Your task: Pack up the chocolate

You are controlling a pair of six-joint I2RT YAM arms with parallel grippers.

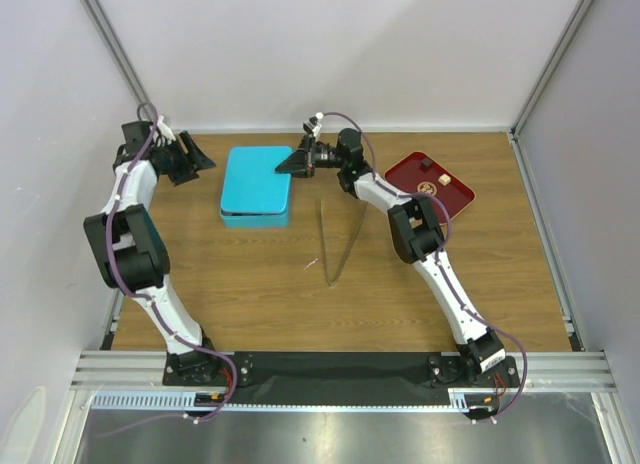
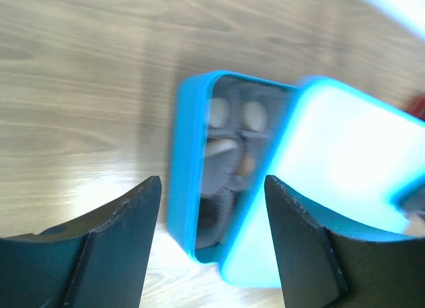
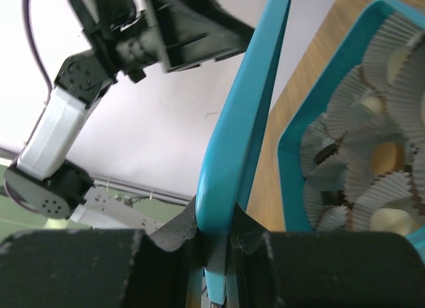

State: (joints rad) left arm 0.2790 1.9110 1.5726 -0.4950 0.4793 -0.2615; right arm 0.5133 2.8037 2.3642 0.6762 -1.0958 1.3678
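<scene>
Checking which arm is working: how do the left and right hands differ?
The right hand is shut on the blue lid; the left hand is open and holds nothing. The right hand is at the right side of the blue box; the left hand sits off its left side, not touching. Both point toward the box.

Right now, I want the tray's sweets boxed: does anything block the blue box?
Yes: the blue lid, pinched by the right claw, sits tilted over most of the box, leaving only a strip of paper cups uncovered. Chocolates lie on the red tray.
</scene>
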